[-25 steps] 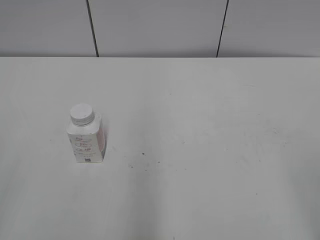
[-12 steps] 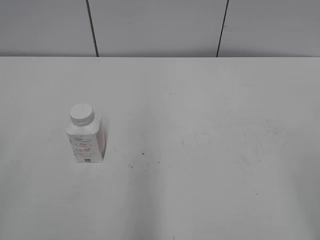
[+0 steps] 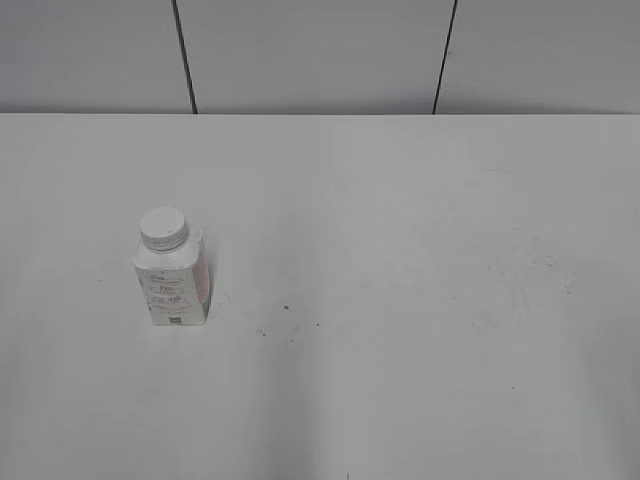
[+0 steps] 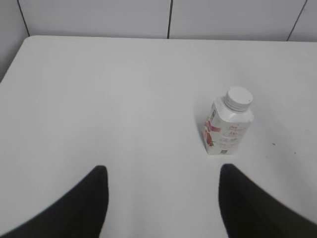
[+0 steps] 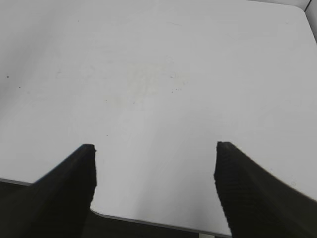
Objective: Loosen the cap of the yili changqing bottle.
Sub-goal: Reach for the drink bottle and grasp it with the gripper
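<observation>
The yili changqing bottle (image 3: 172,285), small, squarish and white with pink-red print, stands upright on the left of the white table (image 3: 400,250). Its white ribbed cap (image 3: 163,228) sits on the neck. In the left wrist view the bottle (image 4: 225,131) and its cap (image 4: 238,98) stand ahead and to the right of my left gripper (image 4: 162,173), which is open and empty, well short of the bottle. My right gripper (image 5: 154,148) is open and empty above bare table near the front edge. Neither gripper shows in the exterior view.
A grey panelled wall (image 3: 320,55) runs behind the table's far edge. The table's front edge (image 5: 148,222) shows under my right gripper. A few small dark specks (image 3: 286,307) lie on the table right of the bottle.
</observation>
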Robot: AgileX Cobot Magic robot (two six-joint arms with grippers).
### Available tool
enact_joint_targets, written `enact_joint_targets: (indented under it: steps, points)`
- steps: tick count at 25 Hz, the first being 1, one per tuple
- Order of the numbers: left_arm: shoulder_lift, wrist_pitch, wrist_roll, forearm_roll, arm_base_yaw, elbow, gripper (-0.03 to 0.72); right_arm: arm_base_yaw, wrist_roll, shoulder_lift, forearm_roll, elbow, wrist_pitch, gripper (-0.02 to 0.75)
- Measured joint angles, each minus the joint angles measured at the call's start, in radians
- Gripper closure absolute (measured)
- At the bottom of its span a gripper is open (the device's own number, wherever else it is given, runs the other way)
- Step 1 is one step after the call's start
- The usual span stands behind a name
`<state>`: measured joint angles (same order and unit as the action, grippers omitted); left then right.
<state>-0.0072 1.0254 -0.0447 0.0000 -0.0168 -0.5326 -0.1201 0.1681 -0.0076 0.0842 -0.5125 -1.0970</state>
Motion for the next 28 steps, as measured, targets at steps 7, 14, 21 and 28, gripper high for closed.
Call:
enact_joint_targets:
  steps: [7,14,21,28]
  points:
    - [0.044,-0.139,0.000,0.035,0.000,-0.004,0.249,0.000,0.000,0.000,0.000,0.000,0.000,0.152]
    - [0.108,-0.378,0.000,0.121,0.000,0.069,0.249,0.000,0.000,0.000,0.000,0.000,0.000,0.152]
    - [0.175,-0.542,0.000,0.047,0.000,0.174,0.249,0.000,0.000,0.000,0.000,0.000,0.000,0.152]
    - [0.320,-0.629,0.000,0.032,-0.029,0.190,0.249,0.000,0.000,0.000,0.000,0.000,0.000,0.152]
